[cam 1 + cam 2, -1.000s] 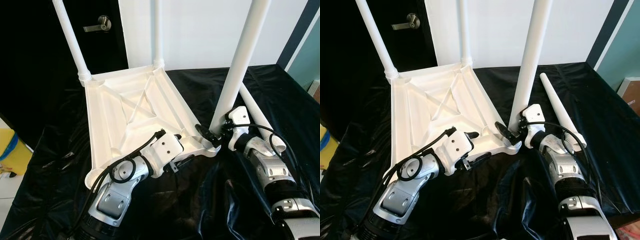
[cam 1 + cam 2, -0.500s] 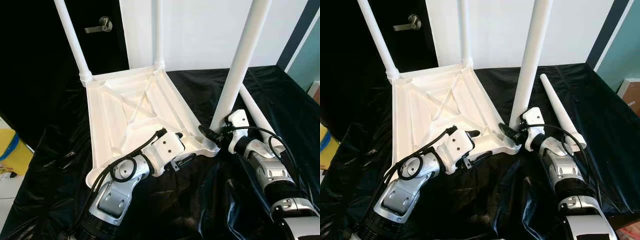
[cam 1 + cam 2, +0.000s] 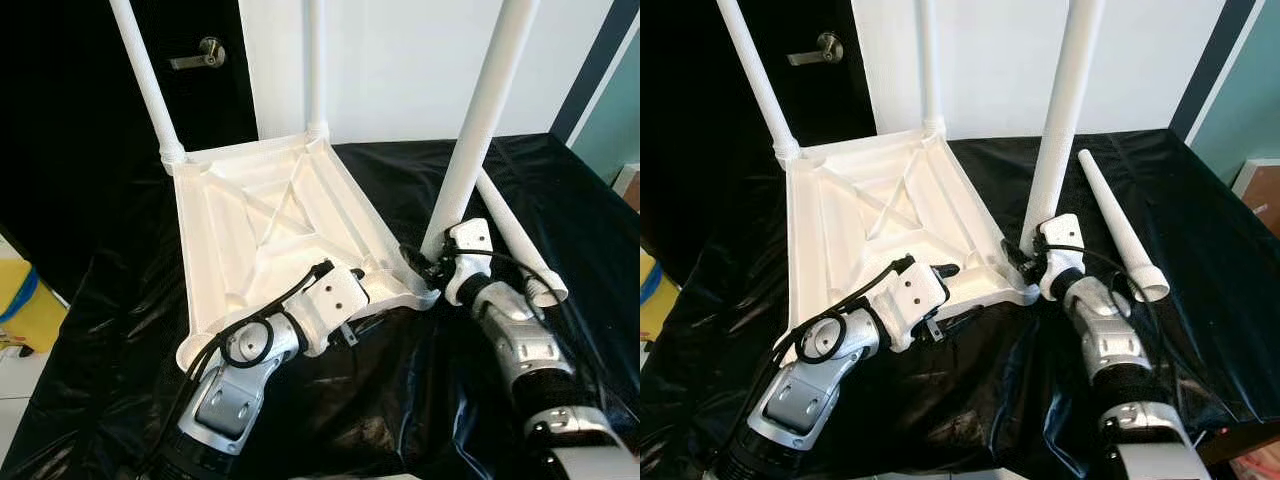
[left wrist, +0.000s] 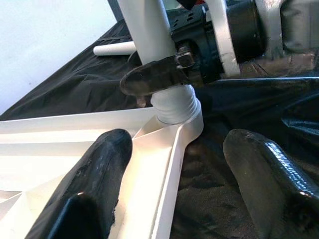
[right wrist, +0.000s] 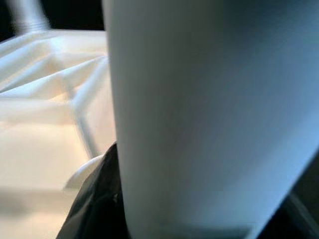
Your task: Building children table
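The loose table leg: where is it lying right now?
The loose table leg lies on the black sheet on the robot's right, just beyond the right claw and the upright leg that it grips.

Matt white plastic tabletop (image 3: pixel 270 225) on glossy black sheet (image 3: pixel 400 400).

no readable text, labels, brands or numbers anywhere
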Motion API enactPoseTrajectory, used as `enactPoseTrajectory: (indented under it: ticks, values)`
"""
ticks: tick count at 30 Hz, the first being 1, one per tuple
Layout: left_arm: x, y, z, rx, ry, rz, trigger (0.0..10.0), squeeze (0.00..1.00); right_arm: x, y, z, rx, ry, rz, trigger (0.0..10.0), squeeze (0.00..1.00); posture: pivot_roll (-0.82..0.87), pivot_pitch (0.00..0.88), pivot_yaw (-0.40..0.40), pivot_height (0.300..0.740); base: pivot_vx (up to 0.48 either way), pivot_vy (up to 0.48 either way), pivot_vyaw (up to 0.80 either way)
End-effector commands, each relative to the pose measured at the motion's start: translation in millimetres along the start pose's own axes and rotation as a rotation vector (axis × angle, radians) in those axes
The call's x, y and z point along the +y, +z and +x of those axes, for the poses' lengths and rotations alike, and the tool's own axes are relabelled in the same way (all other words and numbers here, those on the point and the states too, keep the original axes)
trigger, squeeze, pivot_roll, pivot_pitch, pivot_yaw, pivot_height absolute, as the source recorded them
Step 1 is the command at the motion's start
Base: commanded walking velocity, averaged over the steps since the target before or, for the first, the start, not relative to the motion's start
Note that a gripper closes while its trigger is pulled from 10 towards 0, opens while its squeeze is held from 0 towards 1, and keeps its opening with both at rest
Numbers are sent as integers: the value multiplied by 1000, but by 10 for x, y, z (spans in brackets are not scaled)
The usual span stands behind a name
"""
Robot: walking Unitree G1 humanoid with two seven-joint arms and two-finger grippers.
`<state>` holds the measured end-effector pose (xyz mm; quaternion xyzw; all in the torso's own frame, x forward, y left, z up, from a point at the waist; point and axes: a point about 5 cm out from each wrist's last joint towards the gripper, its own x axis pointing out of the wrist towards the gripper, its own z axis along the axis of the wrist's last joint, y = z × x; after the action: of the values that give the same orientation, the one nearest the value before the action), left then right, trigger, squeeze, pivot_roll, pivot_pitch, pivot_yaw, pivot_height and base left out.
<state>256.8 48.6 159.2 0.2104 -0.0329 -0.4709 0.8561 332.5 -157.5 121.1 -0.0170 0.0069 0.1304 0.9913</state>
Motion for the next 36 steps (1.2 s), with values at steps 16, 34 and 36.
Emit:
enactPoseTrajectory:
  ticks: [16,34,36]
  values:
    - [15,0,-12,5,72,4,10000,0,439,-176,-65,87,-266,119,10000,0,-16,0,-6,740,0,0,0]
    - [36,17,8,-1,86,1,10000,0,434,-23,-48,42,-265,78,10000,796,-28,8,-3,740,0,0,0]
    - [35,18,11,-2,86,1,10000,0,425,-15,-53,42,-261,76,10000,796,-28,8,-3,740,0,0,0]
